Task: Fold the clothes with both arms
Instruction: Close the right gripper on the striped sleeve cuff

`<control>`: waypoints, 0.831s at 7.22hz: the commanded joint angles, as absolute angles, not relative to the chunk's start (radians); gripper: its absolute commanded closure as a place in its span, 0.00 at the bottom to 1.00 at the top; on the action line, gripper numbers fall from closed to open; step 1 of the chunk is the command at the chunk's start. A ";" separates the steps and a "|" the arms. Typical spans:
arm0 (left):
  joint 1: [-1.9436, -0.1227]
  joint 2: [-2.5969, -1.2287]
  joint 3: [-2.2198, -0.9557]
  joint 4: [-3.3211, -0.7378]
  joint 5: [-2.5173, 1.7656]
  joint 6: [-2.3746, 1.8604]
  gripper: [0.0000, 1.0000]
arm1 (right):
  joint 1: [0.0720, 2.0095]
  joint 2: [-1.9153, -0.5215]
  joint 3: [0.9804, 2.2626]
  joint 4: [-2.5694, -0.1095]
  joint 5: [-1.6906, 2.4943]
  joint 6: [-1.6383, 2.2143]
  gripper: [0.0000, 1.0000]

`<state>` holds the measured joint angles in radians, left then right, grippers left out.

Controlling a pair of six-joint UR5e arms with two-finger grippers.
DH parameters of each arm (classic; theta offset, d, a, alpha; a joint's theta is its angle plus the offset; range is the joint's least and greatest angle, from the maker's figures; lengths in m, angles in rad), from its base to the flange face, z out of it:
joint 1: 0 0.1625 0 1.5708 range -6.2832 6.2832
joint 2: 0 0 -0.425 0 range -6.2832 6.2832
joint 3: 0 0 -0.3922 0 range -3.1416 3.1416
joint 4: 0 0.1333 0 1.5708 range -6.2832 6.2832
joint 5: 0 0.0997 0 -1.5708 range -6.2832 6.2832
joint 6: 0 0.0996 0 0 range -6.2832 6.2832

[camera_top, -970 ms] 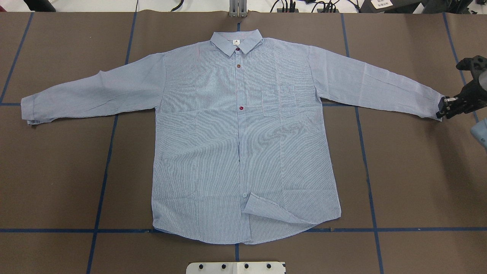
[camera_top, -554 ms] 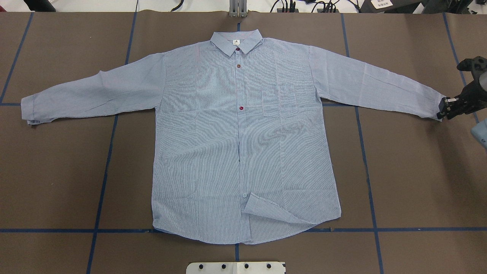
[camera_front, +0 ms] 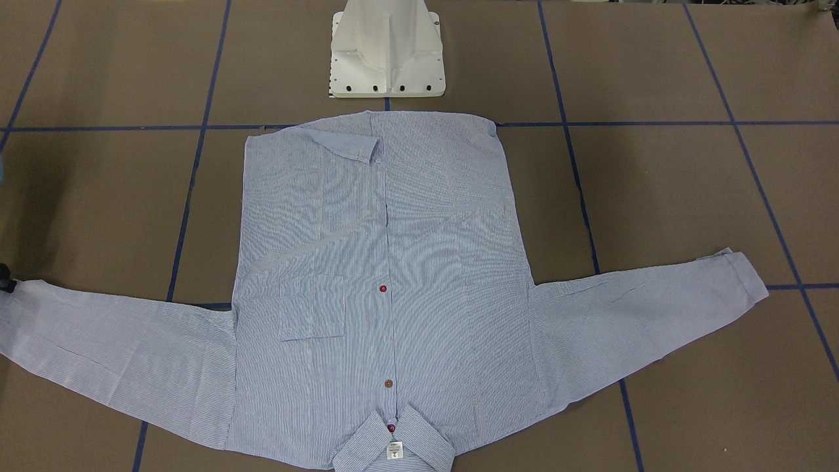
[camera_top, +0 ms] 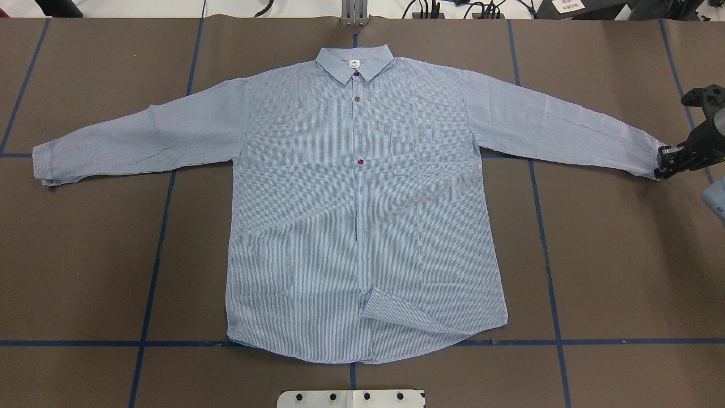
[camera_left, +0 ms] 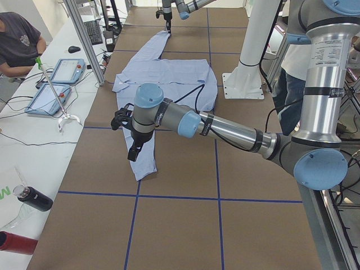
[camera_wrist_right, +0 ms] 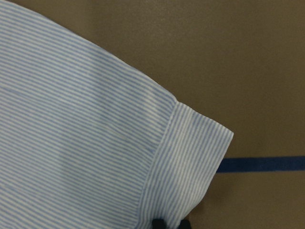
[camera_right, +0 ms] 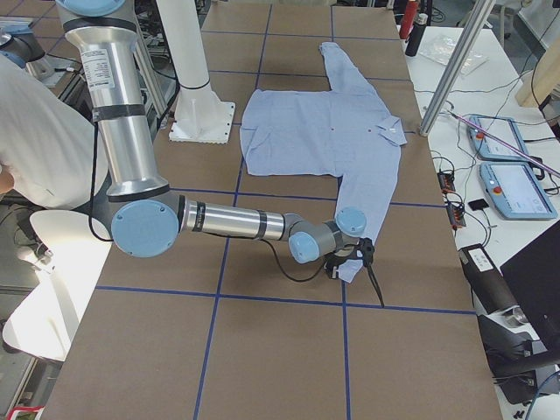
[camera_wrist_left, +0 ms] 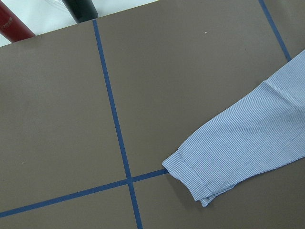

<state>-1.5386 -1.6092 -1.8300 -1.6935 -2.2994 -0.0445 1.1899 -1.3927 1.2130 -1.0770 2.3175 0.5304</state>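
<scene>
The light blue-and-white striped shirt [camera_top: 362, 204] lies flat and front up on the brown table, sleeves spread, collar [camera_top: 354, 61] at the far side. My right gripper [camera_top: 664, 161] is closing on the cuff of the sleeve at the overhead view's right. The right wrist view shows that cuff [camera_wrist_right: 190, 157] with dark fingertips [camera_wrist_right: 159, 223] at its edge. My left gripper [camera_left: 135, 151] hovers over the other cuff [camera_top: 45, 164], apart from it. It shows only in the exterior left view, and it is open. The left wrist view shows this cuff [camera_wrist_left: 190, 176] lying free.
The white pedestal base [camera_top: 351, 398] stands at the near edge behind the hem. One hem corner [camera_top: 396, 311] is flipped up. A red bottle [camera_wrist_left: 12, 26] and a black one [camera_wrist_left: 81, 7] lie beyond the table's far edge, towards the left. An operator [camera_left: 17, 39] and tablets [camera_left: 64, 70] are at the far side.
My right gripper has moved slightly to the right with the cuff. The shirt's collar and body have shifted a little right and the right sleeve lies straighter.
</scene>
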 commanded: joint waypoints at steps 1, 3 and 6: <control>-1.539 -1.609 -1.830 -1.694 -2.299 -0.044 0.01 | 1.193 -1.390 1.223 -1.068 2.318 0.528 1.00; -1.539 -1.609 -1.829 -1.694 -2.298 -0.044 0.01 | 1.213 -1.391 1.280 -1.069 2.318 0.514 1.00; -1.539 -1.609 -1.827 -1.694 -2.296 -0.041 0.01 | 1.235 -1.396 1.461 -1.084 2.321 0.512 1.00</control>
<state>-1.5386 -1.6092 -1.8280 -1.6935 -2.2966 -0.0431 1.2225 -1.3935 1.3891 -1.0769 2.3150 0.5137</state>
